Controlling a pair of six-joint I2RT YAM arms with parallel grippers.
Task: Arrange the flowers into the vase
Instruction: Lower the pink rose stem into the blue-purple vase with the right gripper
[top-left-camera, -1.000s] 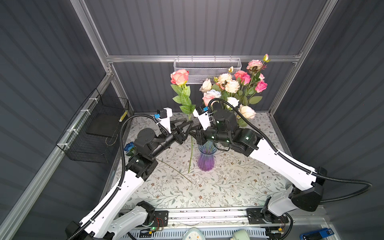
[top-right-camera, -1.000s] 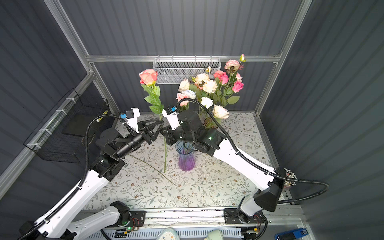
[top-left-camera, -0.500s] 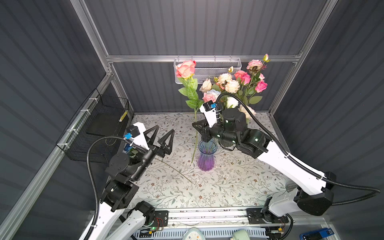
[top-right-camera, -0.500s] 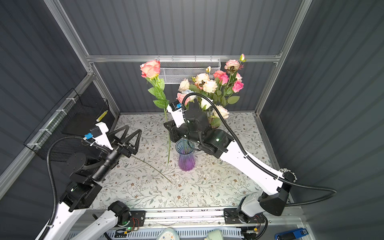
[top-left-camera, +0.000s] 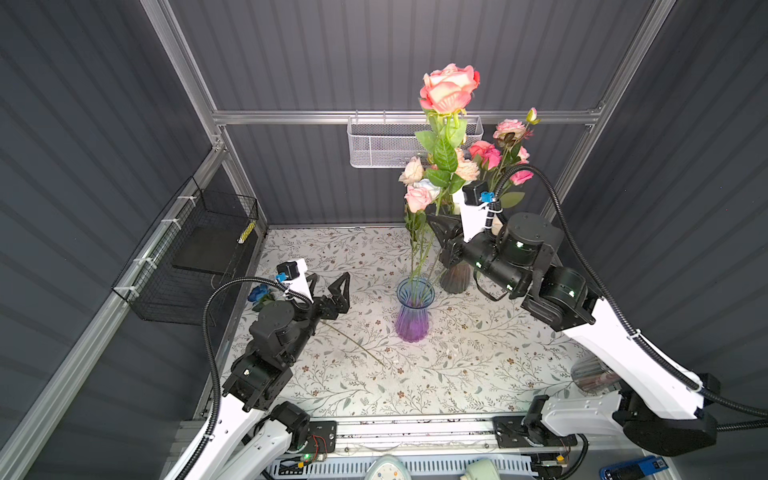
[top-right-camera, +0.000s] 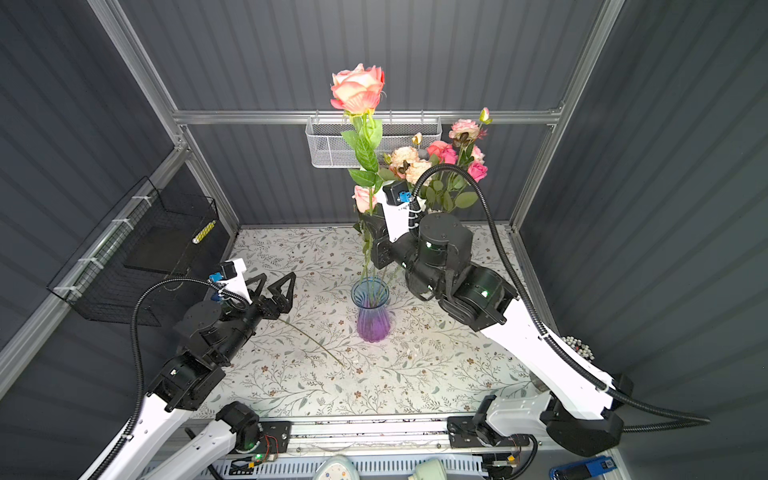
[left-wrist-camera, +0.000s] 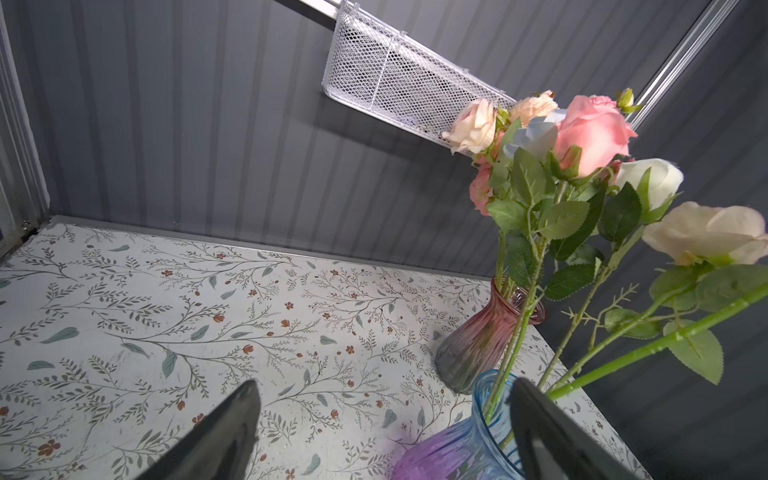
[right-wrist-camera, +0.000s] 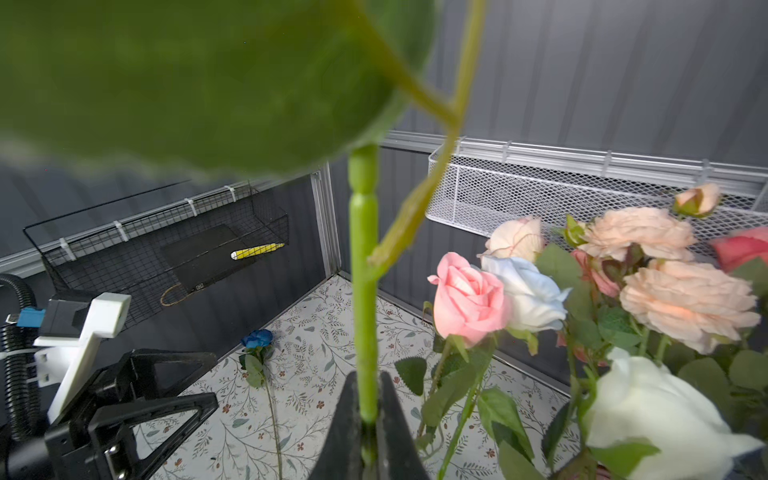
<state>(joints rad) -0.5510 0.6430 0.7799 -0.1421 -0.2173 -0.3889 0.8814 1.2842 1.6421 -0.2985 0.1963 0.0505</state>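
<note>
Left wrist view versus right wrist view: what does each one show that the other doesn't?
Only the left wrist view shows the blue-and-purple ribbed glass vase. Only the right wrist view shows the deep blue rose, the black wire basket, and the right tool shut on a green rose stem. Both show the white mesh basket, the pale pink rose and the open left tool.

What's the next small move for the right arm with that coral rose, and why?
Probably ease the right gripper down toward the blue-and-purple vase, jaws shut. It clamps the coral rose by its stem, the head stands far above the other roses, and I cannot tell whether the stem's foot is inside the vase's mouth. The left gripper is open, off to the side.
</note>
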